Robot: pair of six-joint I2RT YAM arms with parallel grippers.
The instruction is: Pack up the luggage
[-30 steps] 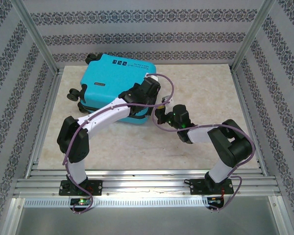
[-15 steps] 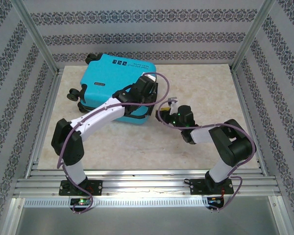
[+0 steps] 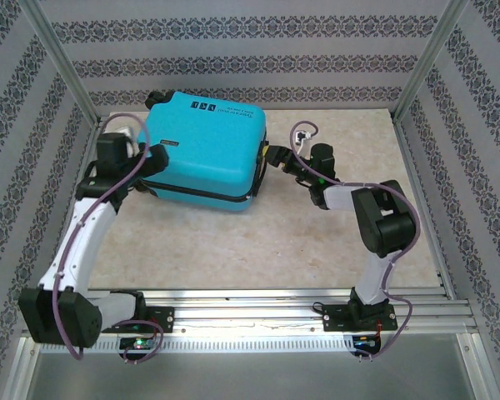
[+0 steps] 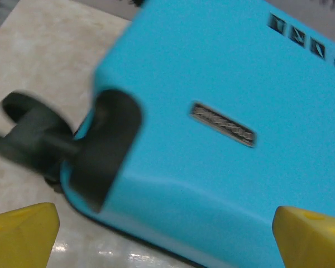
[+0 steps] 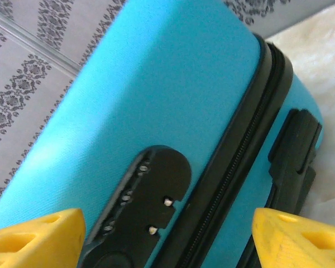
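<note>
Luggage: small turquoise-blue hard-shell suitcase, closed, lying flat at the back left of the beige stone-look table. Left gripper at its wheel end, yellow fingers spread, empty. Right gripper at its lock side, likewise spread.

Suitcase: turquoise shell, black zip band, black wheels, small dark labels.
Table: beige, marbled.
Walls: pale grey stripes, dark floral bands.
Arms: white links, black joints.
Fingertips: yellow.
</note>
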